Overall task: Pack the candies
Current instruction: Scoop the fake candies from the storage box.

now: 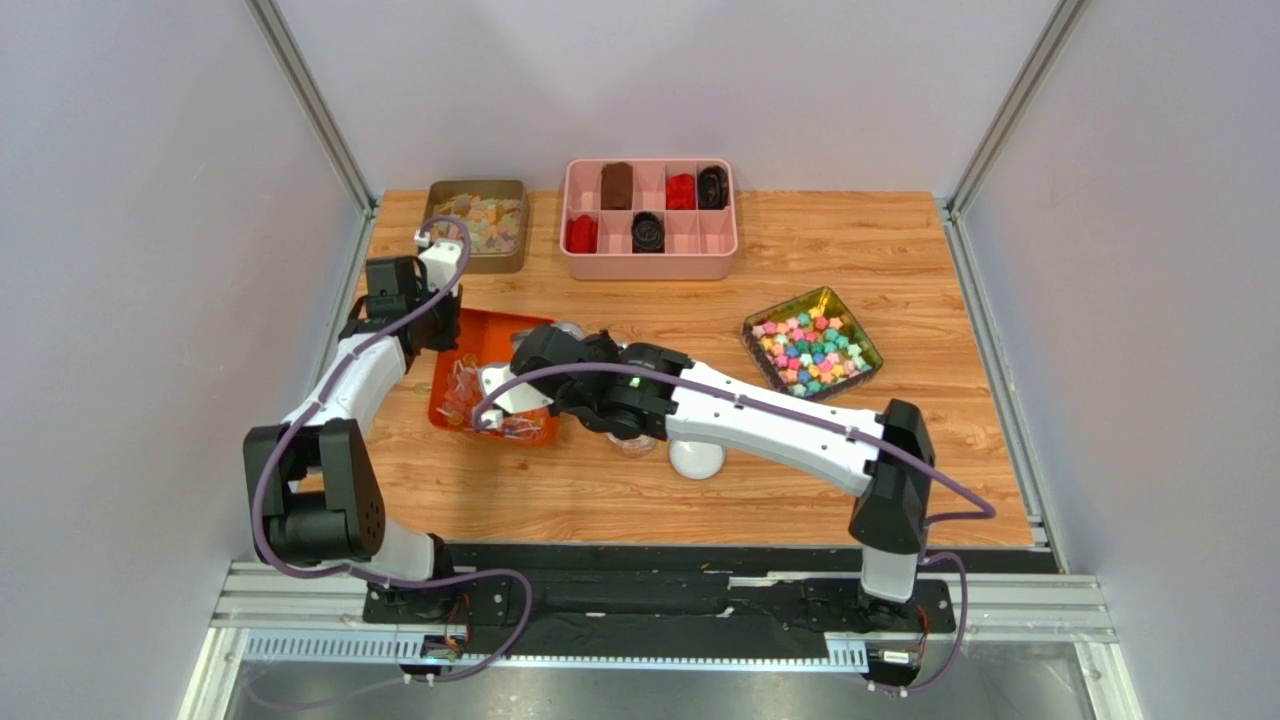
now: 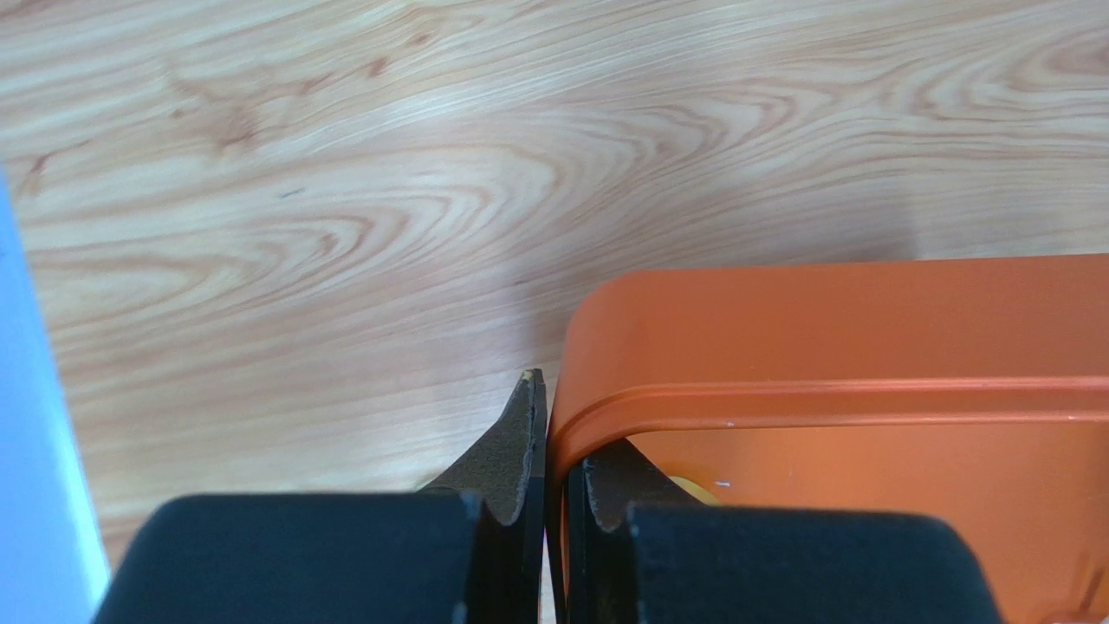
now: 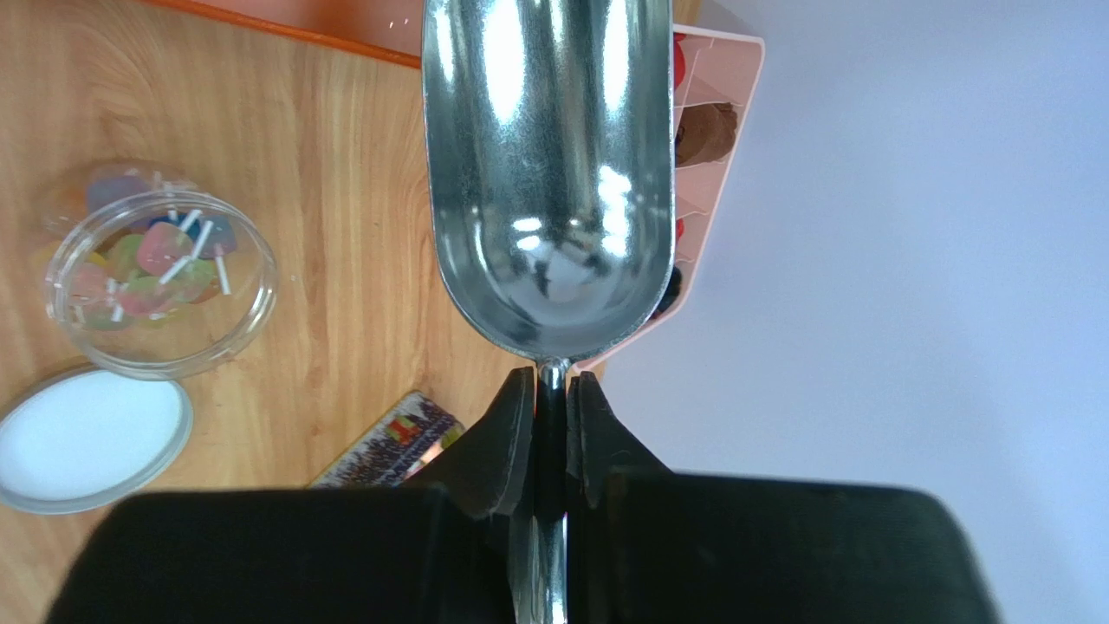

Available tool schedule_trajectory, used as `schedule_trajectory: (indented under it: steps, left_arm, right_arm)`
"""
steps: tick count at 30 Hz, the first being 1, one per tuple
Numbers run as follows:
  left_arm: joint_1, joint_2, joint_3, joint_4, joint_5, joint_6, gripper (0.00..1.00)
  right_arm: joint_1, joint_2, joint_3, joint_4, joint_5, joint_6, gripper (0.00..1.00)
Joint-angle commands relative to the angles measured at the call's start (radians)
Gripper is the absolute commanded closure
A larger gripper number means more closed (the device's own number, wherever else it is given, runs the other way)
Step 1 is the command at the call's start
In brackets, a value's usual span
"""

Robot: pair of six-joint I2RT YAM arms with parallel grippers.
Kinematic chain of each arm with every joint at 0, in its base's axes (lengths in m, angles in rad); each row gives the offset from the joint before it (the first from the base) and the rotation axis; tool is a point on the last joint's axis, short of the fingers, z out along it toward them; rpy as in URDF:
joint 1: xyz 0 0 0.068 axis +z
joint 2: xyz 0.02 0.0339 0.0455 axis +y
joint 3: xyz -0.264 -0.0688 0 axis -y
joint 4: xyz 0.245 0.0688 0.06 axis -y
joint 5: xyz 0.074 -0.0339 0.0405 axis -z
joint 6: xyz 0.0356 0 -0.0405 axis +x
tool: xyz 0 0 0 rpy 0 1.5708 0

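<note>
I worry that a hard shove from the scoop (image 3: 553, 169) could slide the orange tray (image 2: 833, 338) out of my left claw (image 2: 544, 494), which pinches only its thin rim, and spill the candies (image 1: 469, 387) lying in it ahead of my right claw (image 3: 553, 436). That claw is clenched on the empty scoop's handle, its arm stretched high across towards the left arm.

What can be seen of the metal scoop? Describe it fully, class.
The metal scoop is shiny, silver and mirror-like: a deep rounded bowl narrowing to a thin handle. The bowl is empty, showing only reflections. The right gripper has its jaws shut on the handle just behind the bowl, which points straight away from the gripper over the wooden table. Nothing else visibly touches it.
</note>
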Motion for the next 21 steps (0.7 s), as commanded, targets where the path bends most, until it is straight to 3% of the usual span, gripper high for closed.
schedule_trajectory:
  steps: [1, 11, 21]
  left_arm:
    - [-0.018, -0.031, 0.043, 0.011, -0.148, -0.078, 1.0]
    - [-0.046, 0.001, 0.034, -0.002, -0.218, -0.089, 1.0]
    - [-0.049, -0.056, 0.0, 0.038, -0.205, -0.109, 1.0]
  right_arm:
    - [0.008, 0.102, 0.031, 0.049, 0.108, -0.144, 1.0]
    - [0.012, 0.291, 0.186, -0.031, 0.173, -0.343, 1.0]
    - [0.015, 0.423, 0.315, -0.146, 0.197, -0.425, 1.0]
